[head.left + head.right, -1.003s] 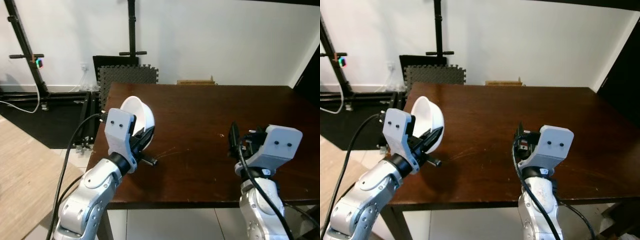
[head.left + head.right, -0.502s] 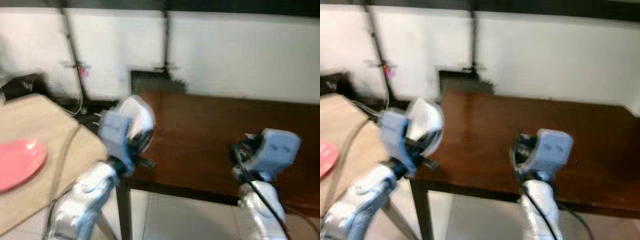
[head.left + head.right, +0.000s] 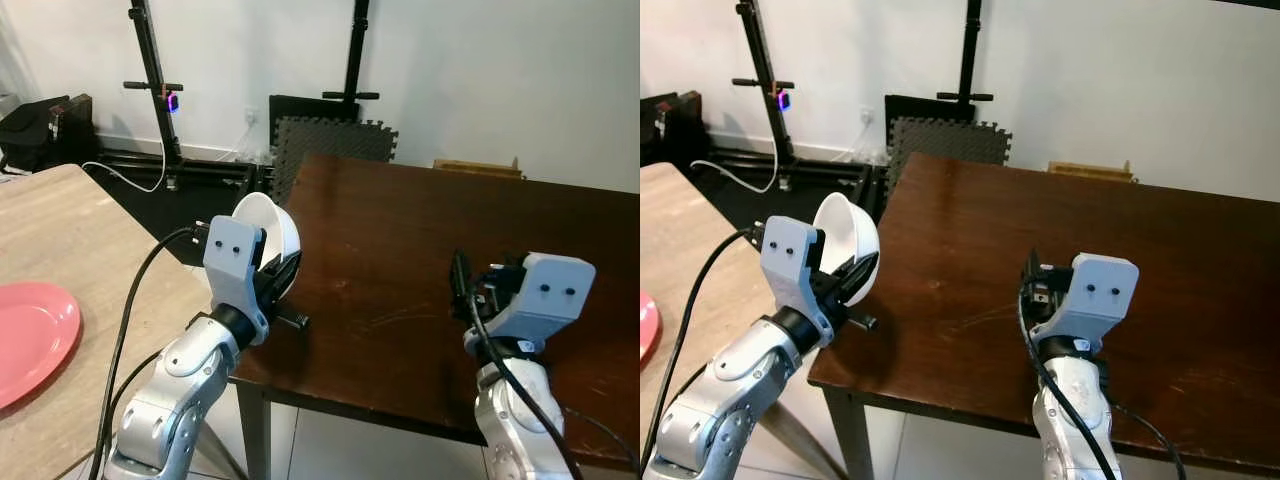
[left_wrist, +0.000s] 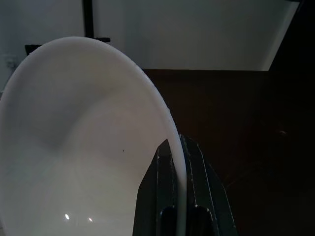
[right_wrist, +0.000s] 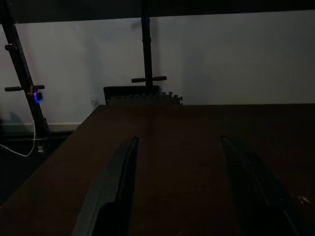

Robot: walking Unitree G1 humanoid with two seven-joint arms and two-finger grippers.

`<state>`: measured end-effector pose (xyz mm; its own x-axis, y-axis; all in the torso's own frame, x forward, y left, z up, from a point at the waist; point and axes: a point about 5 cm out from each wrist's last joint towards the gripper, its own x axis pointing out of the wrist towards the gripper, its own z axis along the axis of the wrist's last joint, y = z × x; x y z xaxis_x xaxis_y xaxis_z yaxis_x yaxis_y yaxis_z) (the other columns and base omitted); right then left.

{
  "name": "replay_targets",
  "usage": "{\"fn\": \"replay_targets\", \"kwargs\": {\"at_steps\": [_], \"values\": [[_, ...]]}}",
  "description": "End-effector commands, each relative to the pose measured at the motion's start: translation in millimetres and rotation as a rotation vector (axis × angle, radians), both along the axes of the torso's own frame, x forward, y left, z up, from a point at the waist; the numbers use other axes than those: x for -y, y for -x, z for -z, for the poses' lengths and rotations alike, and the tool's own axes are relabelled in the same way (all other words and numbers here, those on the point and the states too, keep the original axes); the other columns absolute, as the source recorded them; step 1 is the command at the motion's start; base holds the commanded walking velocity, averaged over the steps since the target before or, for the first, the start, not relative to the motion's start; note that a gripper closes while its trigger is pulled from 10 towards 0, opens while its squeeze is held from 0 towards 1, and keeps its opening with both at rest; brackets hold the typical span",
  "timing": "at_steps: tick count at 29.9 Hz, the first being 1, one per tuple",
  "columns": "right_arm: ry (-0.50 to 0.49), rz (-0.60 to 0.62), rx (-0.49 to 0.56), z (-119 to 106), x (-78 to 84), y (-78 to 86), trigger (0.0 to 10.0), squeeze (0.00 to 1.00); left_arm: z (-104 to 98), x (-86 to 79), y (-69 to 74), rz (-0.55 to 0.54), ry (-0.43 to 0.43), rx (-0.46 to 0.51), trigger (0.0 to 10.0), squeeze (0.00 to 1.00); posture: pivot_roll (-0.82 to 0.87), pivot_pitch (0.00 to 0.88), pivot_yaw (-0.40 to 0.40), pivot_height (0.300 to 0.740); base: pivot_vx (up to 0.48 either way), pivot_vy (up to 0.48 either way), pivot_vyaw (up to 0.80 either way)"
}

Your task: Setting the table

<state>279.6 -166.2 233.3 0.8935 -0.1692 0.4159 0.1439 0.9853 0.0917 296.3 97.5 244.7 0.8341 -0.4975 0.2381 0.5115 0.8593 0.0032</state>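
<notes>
My left gripper (image 3: 280,278) is shut on the rim of a white bowl (image 3: 270,232), held tilted above the near left corner of the dark brown table (image 3: 400,250). In the left wrist view the bowl (image 4: 74,147) is close up, its rim pinched between the black fingers (image 4: 192,196). My right gripper (image 3: 462,285) hovers low over the table's near side, open, with nothing between its fingers (image 5: 110,191). A pink plate (image 3: 30,340) lies on a light wooden table (image 3: 90,240) at the left.
Black stands (image 3: 150,70) and a cable (image 3: 130,180) are on the floor by the white wall. Dark foam mats (image 3: 330,140) lean against the wall behind the brown table. A black bag (image 3: 40,125) sits at the far left.
The camera has turned left, bringing the light wooden table and pink plate into view. The bowl stays held in my left gripper; the right gripper keeps its pose.
</notes>
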Motion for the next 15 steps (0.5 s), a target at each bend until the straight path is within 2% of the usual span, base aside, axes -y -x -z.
{"fn": "replay_targets", "kwargs": {"at_steps": [1, 15], "values": [[-0.003, 0.02, -0.015, 3.7, 3.4, 1.1, 10.0, 0.0, 3.2, 1.9, 1.1, 0.011, -0.001, -0.013, 10.0, 0.0, 0.05, 0.025, 0.013, 0.74, 0.0, 0.0, 0.0], [-0.004, 0.022, -0.015, 3.9, 3.5, 1.2, 10.0, 0.0, 3.6, 2.0, 1.2, 0.014, -0.008, -0.01, 10.0, 0.0, 0.05, 0.023, 0.014, 0.74, 0.0, 0.0, 0.0]]}}
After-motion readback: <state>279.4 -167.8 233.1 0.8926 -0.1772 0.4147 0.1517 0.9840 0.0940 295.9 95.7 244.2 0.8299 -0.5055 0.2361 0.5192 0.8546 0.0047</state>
